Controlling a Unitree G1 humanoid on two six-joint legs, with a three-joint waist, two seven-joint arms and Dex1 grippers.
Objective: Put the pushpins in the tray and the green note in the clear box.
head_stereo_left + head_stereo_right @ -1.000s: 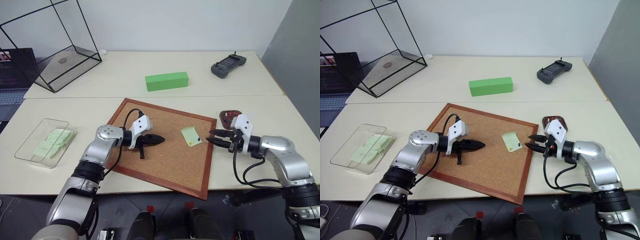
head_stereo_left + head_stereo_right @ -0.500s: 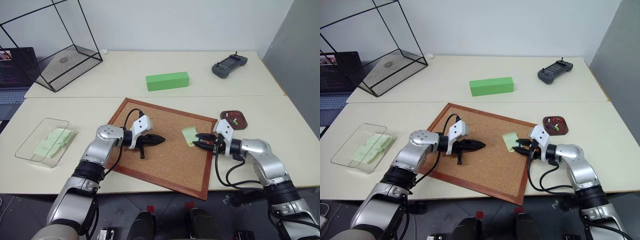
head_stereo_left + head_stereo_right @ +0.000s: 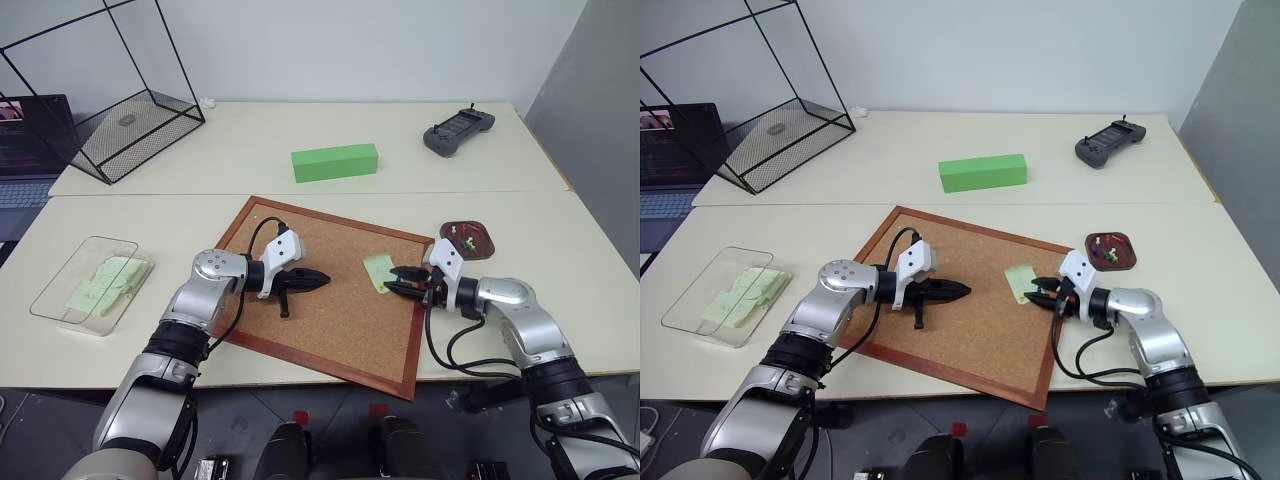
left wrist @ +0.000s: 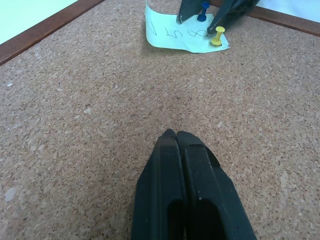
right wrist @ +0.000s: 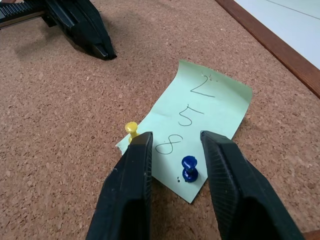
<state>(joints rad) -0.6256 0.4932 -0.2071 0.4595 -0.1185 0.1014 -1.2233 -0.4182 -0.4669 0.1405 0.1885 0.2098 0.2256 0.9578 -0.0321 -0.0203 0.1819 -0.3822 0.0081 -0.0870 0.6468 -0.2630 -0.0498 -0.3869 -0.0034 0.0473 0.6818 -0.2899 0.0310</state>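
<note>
The green note (image 5: 200, 112) lies on the corkboard (image 3: 330, 320) near its right edge, with handwriting on it. A blue pushpin (image 5: 189, 167) and a yellow pushpin (image 5: 131, 129) stand in it. My right gripper (image 5: 175, 145) is open just above the note. The blue pin sits between its fingers and touches neither. The yellow pin is just outside one finger. My left gripper (image 3: 320, 280) is shut and empty, low over the middle of the board. The tray (image 3: 486, 247), right of the board, holds a few pins. The clear box (image 3: 72, 266) at the left holds green notes.
A bright green block (image 3: 334, 162) lies behind the board. A black wire cage (image 3: 110, 100) stands at the back left beside a laptop (image 3: 25, 150). A grey controller (image 3: 458, 130) sits at the back right.
My right gripper has moved left from beside the tray to the note on the board, sinking a little. The left arm has stayed still.
</note>
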